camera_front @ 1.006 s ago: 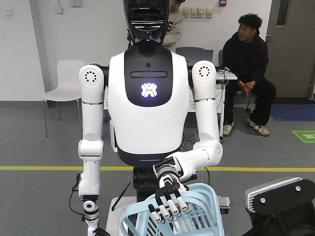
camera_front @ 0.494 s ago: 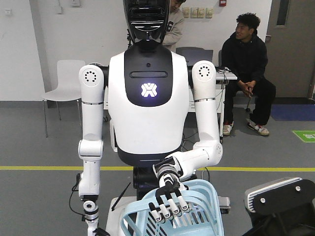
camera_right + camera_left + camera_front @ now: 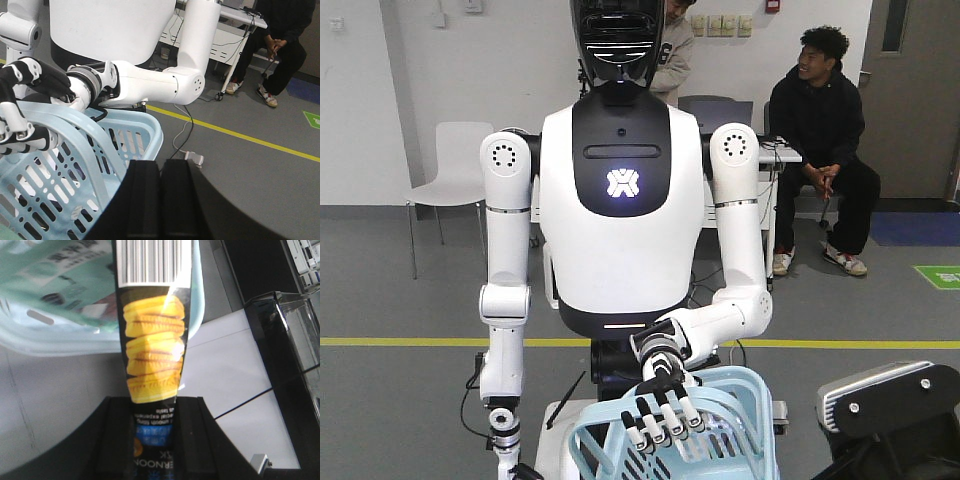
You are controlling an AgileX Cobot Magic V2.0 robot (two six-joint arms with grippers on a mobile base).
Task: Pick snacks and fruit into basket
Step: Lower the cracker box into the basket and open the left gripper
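Glossy black pouch point(image 3: 152, 340) in left jaws, latticed light-blue plastic basket point(image 3: 150, 131)

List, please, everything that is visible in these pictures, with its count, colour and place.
white humanoid robot: one, white and black, centre, facing the camera.
light-blue latticed plastic basket: one, light blue, held by the humanoid.
mint-green plastic pouch: one, mint green, apparently inside the basket.
black snack packet printed with yellow biscuits: one, black and yellow, crossing the basket's rim in the left wrist view.
white plastic chair: one, white, by the back wall.
people: two, a seated man in black at the right, a second person mostly hidden behind the humanoid.
left gripper: black, shut on the packet.
right gripper: black, shut, empty, beside the basket.
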